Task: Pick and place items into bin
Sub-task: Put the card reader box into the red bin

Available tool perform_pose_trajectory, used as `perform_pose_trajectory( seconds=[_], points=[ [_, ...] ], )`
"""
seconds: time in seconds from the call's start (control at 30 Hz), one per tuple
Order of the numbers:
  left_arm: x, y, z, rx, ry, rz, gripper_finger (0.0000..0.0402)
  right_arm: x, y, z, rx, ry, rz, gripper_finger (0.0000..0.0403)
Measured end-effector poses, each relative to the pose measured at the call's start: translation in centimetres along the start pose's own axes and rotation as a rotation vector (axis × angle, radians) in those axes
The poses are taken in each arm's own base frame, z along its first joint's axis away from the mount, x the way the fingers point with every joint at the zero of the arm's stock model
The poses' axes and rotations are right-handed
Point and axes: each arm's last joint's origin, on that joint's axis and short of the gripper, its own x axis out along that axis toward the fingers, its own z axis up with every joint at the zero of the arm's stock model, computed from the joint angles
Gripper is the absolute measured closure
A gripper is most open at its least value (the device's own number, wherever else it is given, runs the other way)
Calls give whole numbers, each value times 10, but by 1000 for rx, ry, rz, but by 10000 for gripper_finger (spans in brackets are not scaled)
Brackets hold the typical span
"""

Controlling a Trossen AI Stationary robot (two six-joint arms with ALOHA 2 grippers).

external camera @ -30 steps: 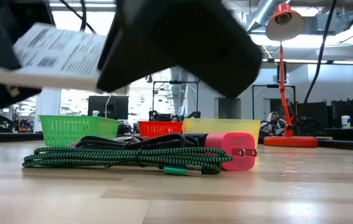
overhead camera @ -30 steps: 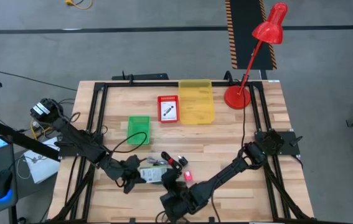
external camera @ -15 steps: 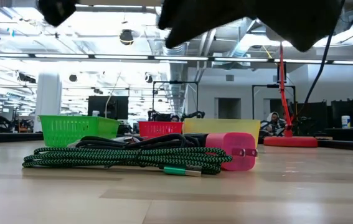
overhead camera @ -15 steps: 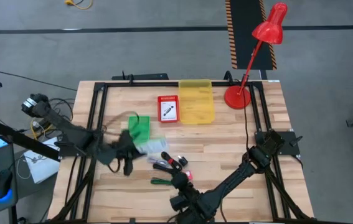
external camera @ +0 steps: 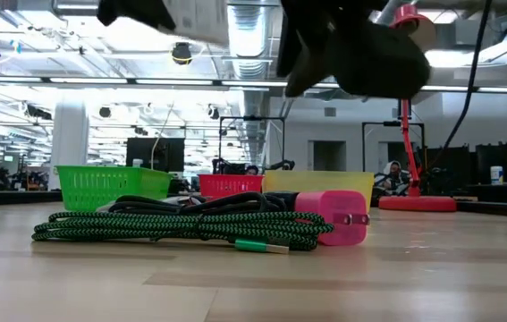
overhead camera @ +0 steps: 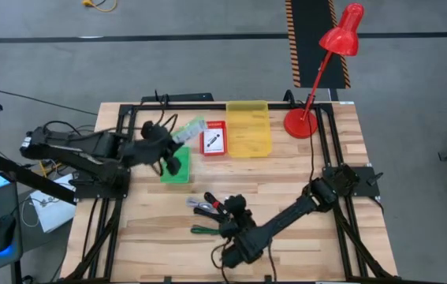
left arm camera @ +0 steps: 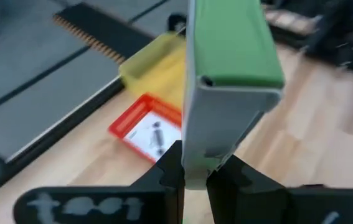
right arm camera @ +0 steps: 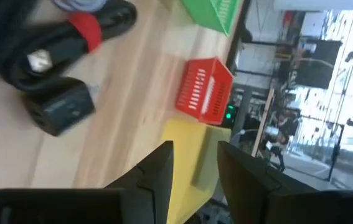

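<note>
Wood-top table [overhead camera: 341,237], bench w/ two dark arms. Clock dirs read on the overhead view, 12 = far edge.

1. Green-and-black braided cable [external camera: 173,228]: coiled flat on the table nr the front edge, approx 6 o'clock. A green plug tip shows at its end.
2. Pink charger block [external camera: 333,217]: touching the coil's 3 o'clock end, prongs facing out.
3. Black cable bundle w/ red band [right arm camera: 83,28]: lies just behind the braided coil, on the table. A small black adapter block [right arm camera: 61,109] sits beside it.
4. Right gripper [right arm camera: 193,155]: above the cable pile at approx 6 o'clock, clear of the table. Fingers parted, narrow-to-mid gap, nothing between them.
5. Green bin [overhead camera: 177,172]: at 9–10 o'clock from the table centre, partly under the left arm.
6. Left gripper [left arm camera: 193,168]: raised, at the 12 o'clock end of the green bin, w/ the red bin just at its 3 o'clock. Pincer closed tight on the packet's lower edge.
7. Packet [left arm camera: 226,62]: white w/ a green face, held in the air by the left gripper, not in any bin.
8. Red bin [overhead camera: 213,123]: at 12 o'clock, holds a white printed card [overhead camera: 214,141].
9. Yellow bin [overhead camera: 248,130]: touching the red bin's 3 o'clock side.
10. Red desk lamp [overhead camera: 299,124]: base at the 1 o'clock corner, head leaning out past the far edge.
</note>
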Motion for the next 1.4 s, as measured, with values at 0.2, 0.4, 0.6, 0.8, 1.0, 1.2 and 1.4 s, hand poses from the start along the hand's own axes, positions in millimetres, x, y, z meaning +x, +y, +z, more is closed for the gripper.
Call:
perform_pose_trajectory(
  seconds=[0.2, 0.4, 0.6, 0.8, 1.0, 1.2, 1.4],
  points=[
    [41, 17, 8, 2, 153, 90, 374, 29, -14, 1, 22, 73, 58, 285],
    [88, 31, 9, 94, 333, 96, 375, 54, -26, -1, 53, 146, 167, 285],
    [122, 43, 6, 221, 572, 72, 376, 70, -33, -3, 55, 192, 280, 285],
    [135, 51, 11, 327, 760, 29, 374, 74, -33, -4, 49, 207, 357, 285],
    [134, 49, 28, 434, 768, -76, 375, 69, -31, -4, 43, 201, 379, 285],
    [130, 49, 36, 538, 757, -135, 374, 68, -30, -3, 40, 198, 378, 285],
    [128, 54, 33, 572, 809, -145, 375, 68, -30, -3, 40, 198, 378, 285]
  ],
)
